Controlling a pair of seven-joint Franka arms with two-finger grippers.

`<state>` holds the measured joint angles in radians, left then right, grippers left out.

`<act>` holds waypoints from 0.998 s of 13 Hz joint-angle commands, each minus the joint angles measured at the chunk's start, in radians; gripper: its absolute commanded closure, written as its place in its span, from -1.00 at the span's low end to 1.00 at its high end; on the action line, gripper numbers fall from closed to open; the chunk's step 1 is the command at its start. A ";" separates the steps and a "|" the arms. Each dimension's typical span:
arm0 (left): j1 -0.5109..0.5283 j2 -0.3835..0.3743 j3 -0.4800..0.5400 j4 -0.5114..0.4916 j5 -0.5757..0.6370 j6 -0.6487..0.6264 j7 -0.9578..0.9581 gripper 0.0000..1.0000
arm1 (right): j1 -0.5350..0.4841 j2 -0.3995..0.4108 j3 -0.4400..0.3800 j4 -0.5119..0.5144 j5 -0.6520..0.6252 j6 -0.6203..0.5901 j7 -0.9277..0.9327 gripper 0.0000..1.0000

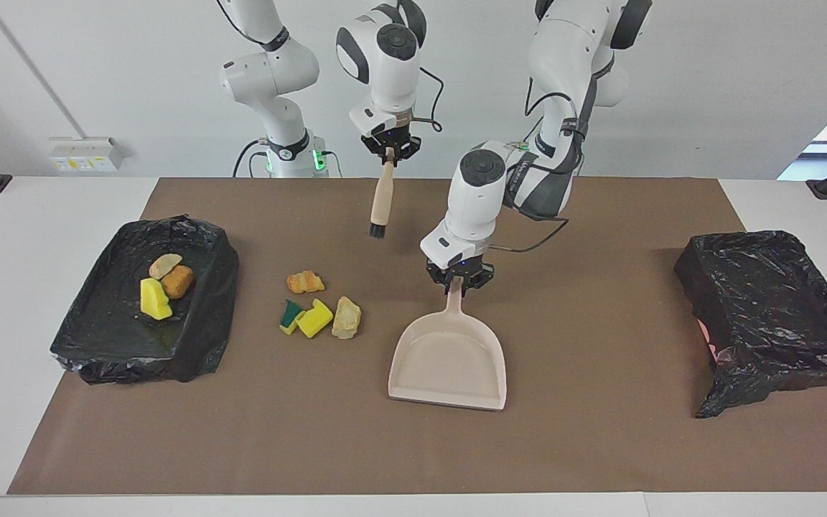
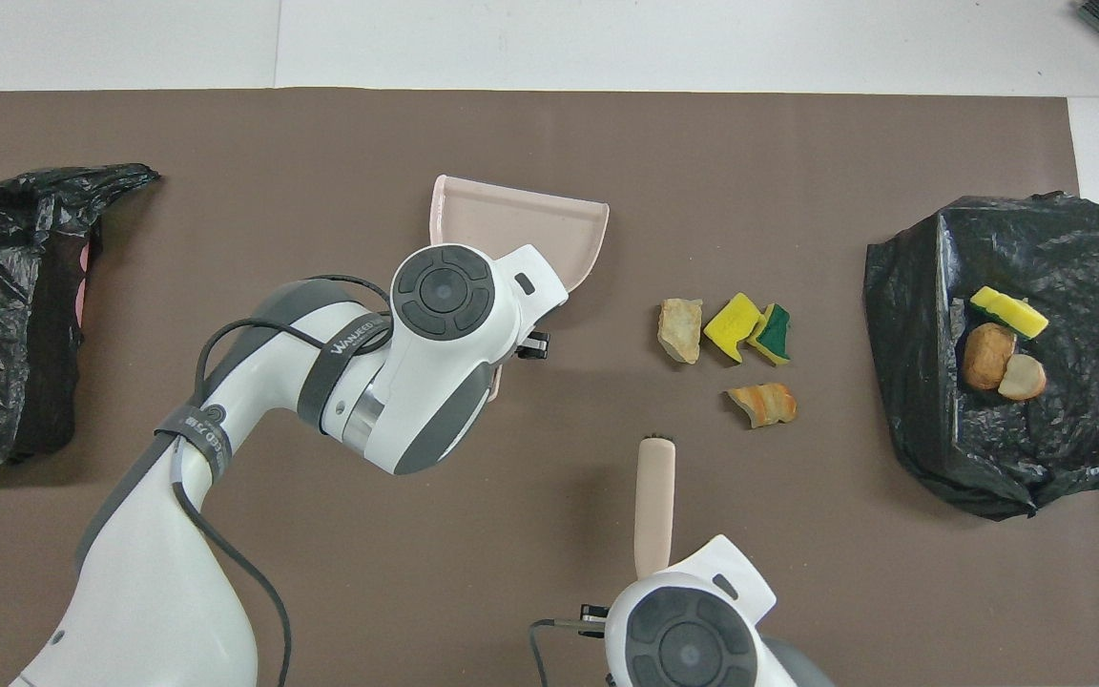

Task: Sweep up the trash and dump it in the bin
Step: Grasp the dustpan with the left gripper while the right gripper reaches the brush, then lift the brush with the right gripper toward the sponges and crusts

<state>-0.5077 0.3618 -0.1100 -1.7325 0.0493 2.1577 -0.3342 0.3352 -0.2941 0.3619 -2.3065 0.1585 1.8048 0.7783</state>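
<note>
White wall at back, white surface (image 1: 40,345) under a brown mat (image 1: 571,445); landmark is the dustpan (image 1: 449,359), tilted mid-mat, handle end raised, open mouth pointing away from the robots

Trash: four loose scraps (image 1: 316,305) on the mat just beside the dustpan, toward the right arm's end: an orange-brown piece, a green-backed yellow piece touching a plain yellow one, a beige chunk closest to the pan. Three more scraps (image 1: 162,283) already sit in the black-lined bin (image 1: 83,337), well apart from the dustpan at the right arm's end. A second black-lined bin (image 1: 765,309) sits at the left arm's end, nothing visible inside

Left end effector (image 1: 460,281) is down at the dustpan's handle, fingers pinched on the handle end; pan's handle end lifted off the mat. Right end effector (image 1: 390,152) is up over the mat on the robots' side of the scraps, pinching the top of a wooden-handled brush (image 1: 382,197) that hangs bristles down, clear of the mat

Handling, judged: scraps are light, soft, squashy foam, so likely to skid or tumble under bristles, better pushed as a group with low, slow strokes into the pan mouth than picked. Dustpan looks like stiff light plastic; the handle is the only sensible hold, keep it level when carrying so nothing slides out
</note>
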 commanded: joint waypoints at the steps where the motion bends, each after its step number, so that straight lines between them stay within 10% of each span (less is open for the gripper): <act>1: 0.043 -0.043 0.003 0.005 0.018 -0.064 0.360 1.00 | -0.140 -0.017 0.011 -0.013 -0.081 -0.013 -0.146 1.00; 7: 0.086 -0.046 0.004 -0.007 0.018 -0.104 0.868 1.00 | -0.502 0.070 0.012 -0.018 -0.220 0.114 -0.597 1.00; 13: 0.066 -0.066 0.000 -0.030 0.020 -0.150 0.937 1.00 | -0.546 0.300 0.023 0.076 -0.338 0.181 -0.617 1.00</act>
<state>-0.4294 0.3275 -0.1125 -1.7337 0.0552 2.0238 0.5864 -0.2144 -0.0514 0.3668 -2.3005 -0.1552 2.0299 0.1791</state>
